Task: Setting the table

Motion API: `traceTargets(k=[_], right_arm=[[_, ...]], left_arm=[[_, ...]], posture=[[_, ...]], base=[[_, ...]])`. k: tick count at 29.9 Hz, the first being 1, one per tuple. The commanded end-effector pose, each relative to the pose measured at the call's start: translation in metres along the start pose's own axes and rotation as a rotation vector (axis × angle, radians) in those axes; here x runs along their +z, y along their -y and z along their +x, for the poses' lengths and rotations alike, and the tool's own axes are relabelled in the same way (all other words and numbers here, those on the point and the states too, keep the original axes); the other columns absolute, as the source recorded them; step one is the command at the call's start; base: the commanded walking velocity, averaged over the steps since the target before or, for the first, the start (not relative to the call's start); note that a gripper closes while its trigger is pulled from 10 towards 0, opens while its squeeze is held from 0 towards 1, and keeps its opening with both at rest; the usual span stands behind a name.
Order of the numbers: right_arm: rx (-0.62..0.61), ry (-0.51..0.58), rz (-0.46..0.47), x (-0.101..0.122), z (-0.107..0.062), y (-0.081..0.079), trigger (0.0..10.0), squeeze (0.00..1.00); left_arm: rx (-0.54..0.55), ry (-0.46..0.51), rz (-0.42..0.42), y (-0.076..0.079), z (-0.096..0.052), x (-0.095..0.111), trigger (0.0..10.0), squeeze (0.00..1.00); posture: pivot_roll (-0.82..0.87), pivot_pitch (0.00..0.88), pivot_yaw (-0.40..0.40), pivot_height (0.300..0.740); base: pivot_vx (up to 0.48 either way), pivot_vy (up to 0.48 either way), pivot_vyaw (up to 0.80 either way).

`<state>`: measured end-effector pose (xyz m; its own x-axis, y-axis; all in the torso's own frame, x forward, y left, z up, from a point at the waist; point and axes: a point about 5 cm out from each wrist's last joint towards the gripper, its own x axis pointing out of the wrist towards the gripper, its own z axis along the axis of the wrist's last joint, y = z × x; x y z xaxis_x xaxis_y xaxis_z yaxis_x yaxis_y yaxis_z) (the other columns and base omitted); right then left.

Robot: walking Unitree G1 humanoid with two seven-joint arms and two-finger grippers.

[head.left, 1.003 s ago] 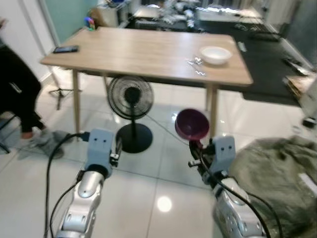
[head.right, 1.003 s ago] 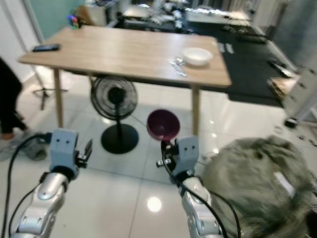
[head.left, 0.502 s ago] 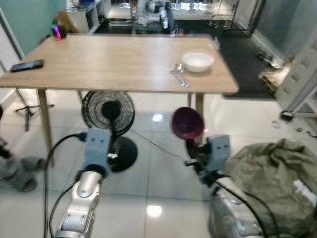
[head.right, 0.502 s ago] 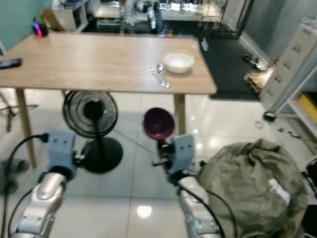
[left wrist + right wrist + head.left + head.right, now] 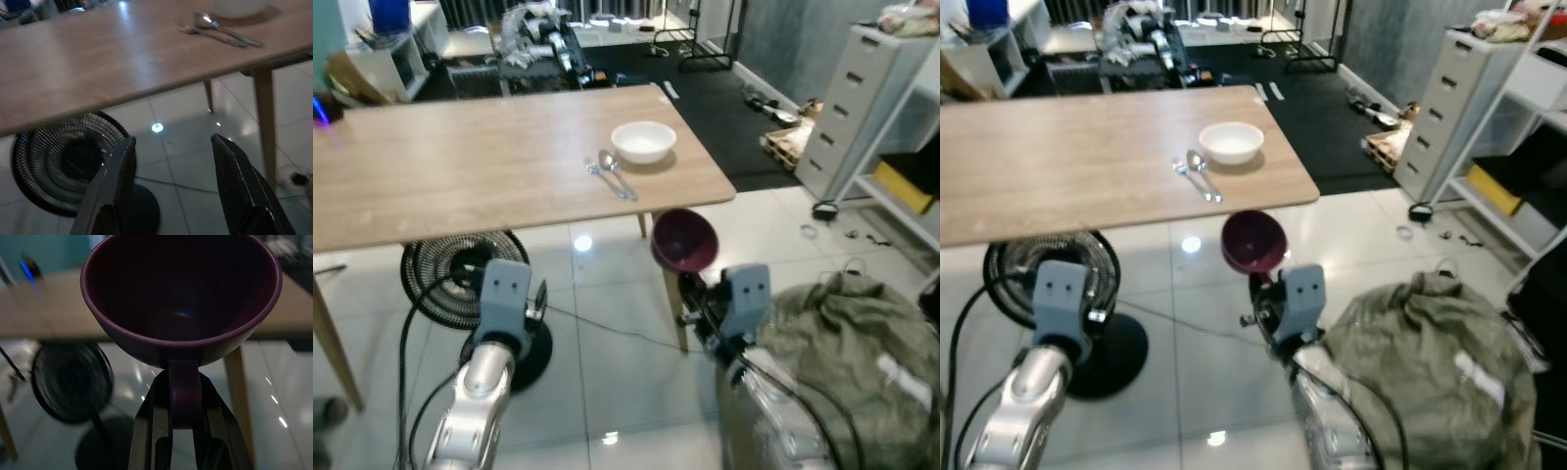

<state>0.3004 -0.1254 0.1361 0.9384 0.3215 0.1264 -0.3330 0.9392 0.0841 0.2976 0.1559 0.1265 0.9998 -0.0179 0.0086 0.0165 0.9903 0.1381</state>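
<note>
My view has swung toward the worktop (image 5: 489, 166) corner with the white bowl (image 5: 644, 141), fork and spoon, my right end effector (image 5: 172, 431) still clamped on the purple cup (image 5: 684, 241) handle below that edge, left end effector (image 5: 171, 191) spread and empty, so placement is close.

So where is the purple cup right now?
The purple cup is held by its handle in the right gripper, just below the wooden table's near corner.

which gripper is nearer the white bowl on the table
Right. The right gripper, holding the purple cup by its handle, is just below the table corner where the white bowl sits. The left gripper hangs further off, under the table's middle near the fan.
</note>
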Motion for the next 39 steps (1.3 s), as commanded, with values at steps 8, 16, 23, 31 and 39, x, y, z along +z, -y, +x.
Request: traceTargets(k=[8, 16, 23, 31, 39], right_arm=[[0.095, 0.141, 0.033, 0.037, 0.012, -0.026, 10.0, 0.0], [0.196, 0.134, -0.003, 0.042, 0.013, -0.041, 10.0, 0.0], [0.268, 0.089, 0.002, 0.032, 0.011, -0.062, 10.0, 0.0], [0.279, 0.088, 0.006, 0.032, 0.013, -0.069, 10.0, 0.0], [0.214, 0.11, -0.068, 0.039, 0.025, -0.071, 10.0, 0.0]], left_arm=[[0.014, -0.007, 0.025, -0.007, -0.001, -0.002, 10.0, 0.0], [-0.02, 0.039, 0.056, -0.002, -0.001, 0.006, 10.0, 0.0], [-0.026, 0.114, 0.092, -0.004, 0.0, 0.024, 10.0, 0.0], [-0.036, 0.116, 0.099, -0.001, -0.003, 0.023, 10.0, 0.0], [-0.042, 0.109, 0.1, 0.001, -0.003, 0.022, 10.0, 0.0]], posture=[[0.0, 0.0, 0.104, 0.74], [0.0, 0.0, 0.106, 0.74], [0.01, 0.0, 0.104, 0.74], [0.01, 0.0, 0.103, 0.74], [0.01, 0.0, 0.103, 0.74]], base=[[0.48, 0.0, 0.0], [0.48, 0.0, 0.0], [0.48, 0.0, 0.0], [0.48, 0.0, 0.0], [0.478, 0.0, 0.0]])
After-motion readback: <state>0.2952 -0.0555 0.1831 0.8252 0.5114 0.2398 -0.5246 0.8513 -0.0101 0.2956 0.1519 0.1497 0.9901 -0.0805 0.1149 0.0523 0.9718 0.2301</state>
